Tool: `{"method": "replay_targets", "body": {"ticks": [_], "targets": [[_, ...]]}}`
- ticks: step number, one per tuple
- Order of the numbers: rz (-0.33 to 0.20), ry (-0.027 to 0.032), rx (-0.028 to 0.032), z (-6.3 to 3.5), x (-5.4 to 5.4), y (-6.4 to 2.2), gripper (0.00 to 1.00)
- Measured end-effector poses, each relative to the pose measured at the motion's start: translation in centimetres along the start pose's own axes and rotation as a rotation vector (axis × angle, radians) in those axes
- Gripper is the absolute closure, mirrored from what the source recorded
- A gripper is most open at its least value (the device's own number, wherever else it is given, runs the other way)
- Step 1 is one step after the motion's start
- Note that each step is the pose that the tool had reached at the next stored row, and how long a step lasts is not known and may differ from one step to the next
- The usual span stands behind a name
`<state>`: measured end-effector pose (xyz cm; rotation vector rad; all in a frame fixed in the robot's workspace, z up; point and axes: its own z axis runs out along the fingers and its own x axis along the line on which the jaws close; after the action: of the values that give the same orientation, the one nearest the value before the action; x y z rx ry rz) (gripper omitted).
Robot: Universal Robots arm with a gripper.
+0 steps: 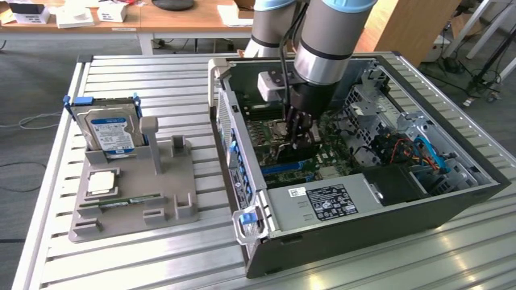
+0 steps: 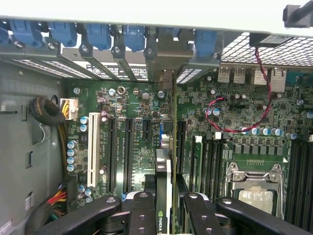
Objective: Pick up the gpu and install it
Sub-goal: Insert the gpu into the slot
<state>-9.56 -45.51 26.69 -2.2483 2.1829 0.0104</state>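
My gripper (image 1: 296,140) reaches down into the open computer case (image 1: 379,232), over the green motherboard (image 1: 278,130). In the wrist view the gpu (image 2: 163,183) appears edge-on as a thin dark slab with a logo. It is pinched between the two black fingers (image 2: 142,210), and the gripper (image 2: 166,208) is shut on it. The card stands upright and runs toward the slot bracket (image 2: 166,78) at the case's rear wall. Its lower edge lies along a blue expansion slot (image 2: 179,142) among the parallel slots; whether it is seated I cannot tell.
On the exterior view's left, a grey fixture (image 1: 161,199) holds a hard drive (image 1: 111,130), a memory stick (image 1: 129,199) and a chip (image 1: 103,181). Inside the case are the power supply (image 1: 322,202), a red cable (image 2: 254,117), the CPU socket (image 2: 254,188) and blue latches (image 2: 100,34).
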Motion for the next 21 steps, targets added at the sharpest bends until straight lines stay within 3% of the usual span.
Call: {"method": "replay_targets", "body": {"ticks": [21], "targets": [[0.0, 0.0001, 0.0, 0.37, 0.0, 0.0, 0.73]]}}
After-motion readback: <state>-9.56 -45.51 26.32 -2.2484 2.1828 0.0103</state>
